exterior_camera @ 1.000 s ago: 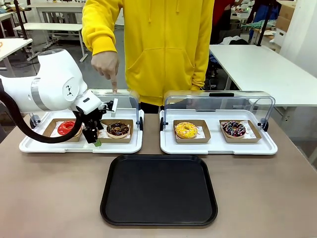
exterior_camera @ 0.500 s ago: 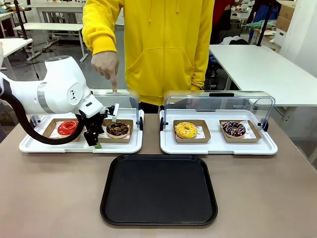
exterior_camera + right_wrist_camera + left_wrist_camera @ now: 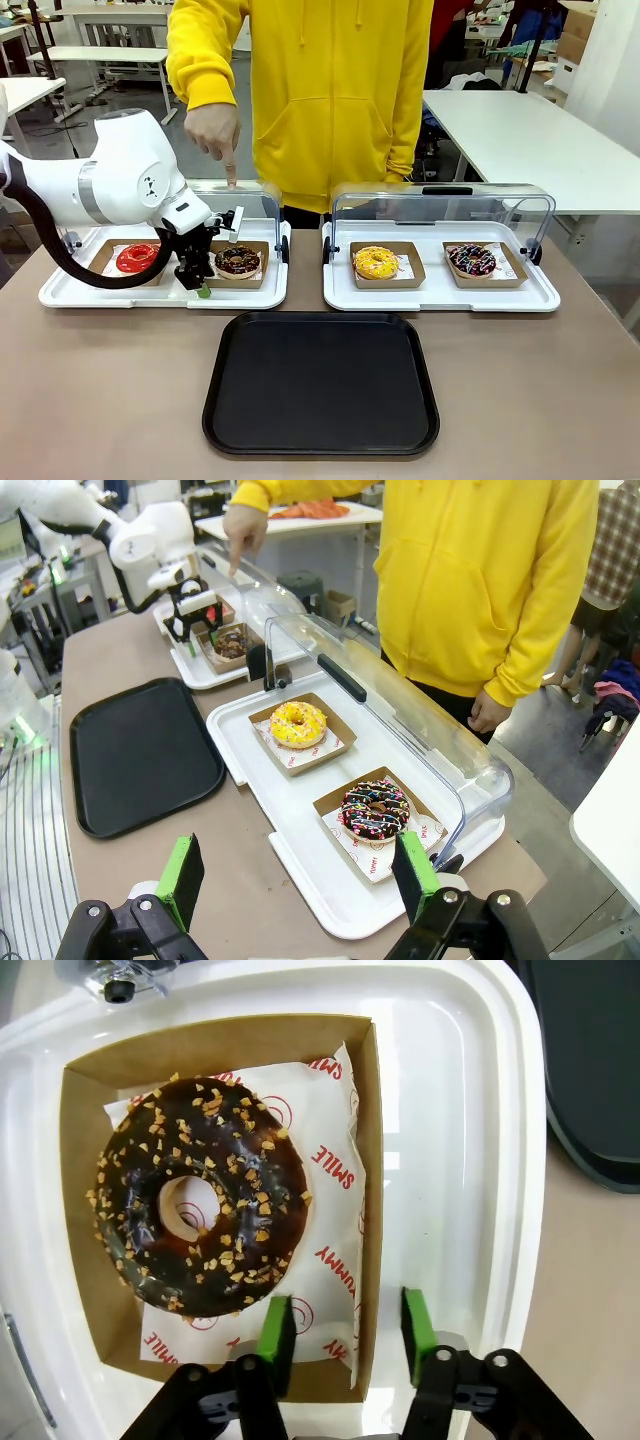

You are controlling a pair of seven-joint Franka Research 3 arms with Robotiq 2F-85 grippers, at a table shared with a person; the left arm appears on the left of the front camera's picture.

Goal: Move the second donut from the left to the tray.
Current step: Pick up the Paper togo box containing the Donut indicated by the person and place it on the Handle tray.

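1. Left gripper: lowered over the near edge of the cardboard holder; its jaws stand part open, one green pad inside the holder on the white paper, the other outside on the left white tray, so they straddle the holder's wall without yet closing on it.
2. Chocolate donut with light specks: sits in that holder, beside the red donut on the same white tray, whose clear lid is raised.
3. Black tray: lies on the table just in front of the two white trays.
4. Person's hand: one finger points down, above the far side of the left white tray.
5. Right gripper: held off to the right of the right white tray, jaws wide apart, grasping nothing.
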